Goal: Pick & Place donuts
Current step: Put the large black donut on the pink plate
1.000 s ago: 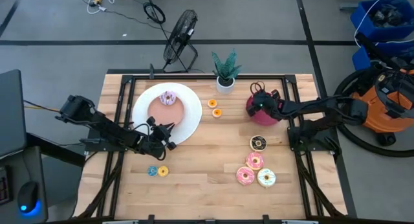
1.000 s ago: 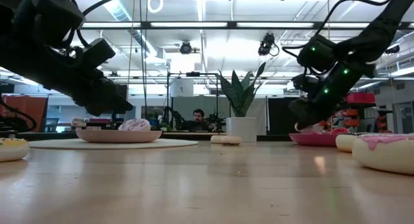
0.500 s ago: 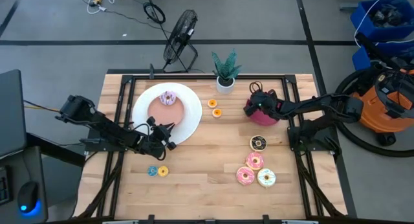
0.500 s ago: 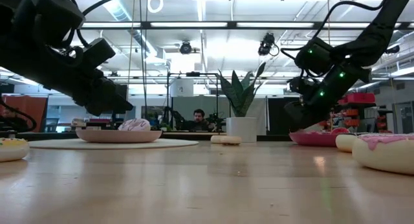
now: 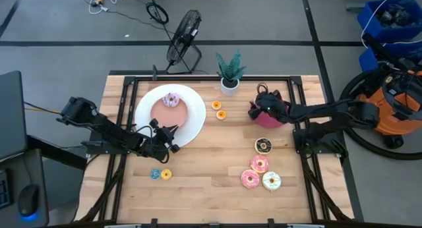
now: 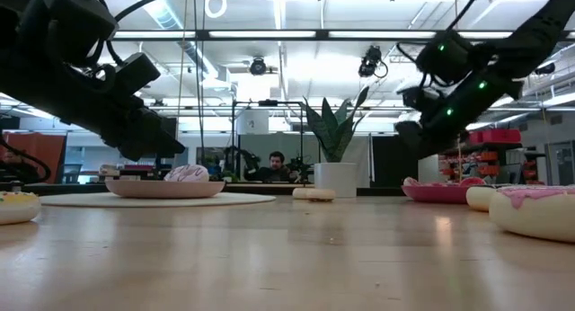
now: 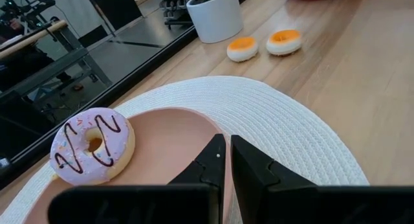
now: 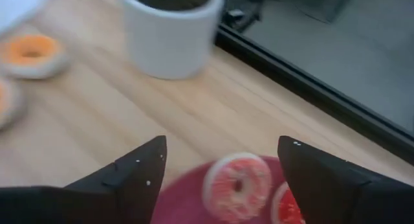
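Observation:
My right gripper (image 5: 254, 108) (image 8: 223, 145) stands open above the magenta dish (image 5: 270, 120), its fingers on either side of a pink-red donut (image 8: 237, 186) lying in the dish beside another (image 8: 289, 209). My left gripper (image 5: 172, 128) (image 7: 226, 143) is shut, hovering at the near rim of the pink dish (image 7: 162, 136) on the white plate (image 5: 146, 116). A purple donut (image 5: 171, 99) (image 7: 92, 145) lies in that pink dish. A chocolate donut (image 5: 263, 145), two pink ones (image 5: 259, 164) (image 5: 249, 179) and a white one (image 5: 271, 181) lie on the table.
Two small orange donuts (image 5: 218, 110) lie between the plates, near a potted plant (image 5: 229, 75) in a white pot. A blue (image 5: 155, 174) and a yellow (image 5: 166, 174) small donut lie by the near left. A fan (image 5: 182, 38) stands beyond the far edge.
My right gripper has opened wider, risen off the magenta dish and tipped closer to level. The donut that was under its fingers stays lying in the dish. My left arm has kept still.

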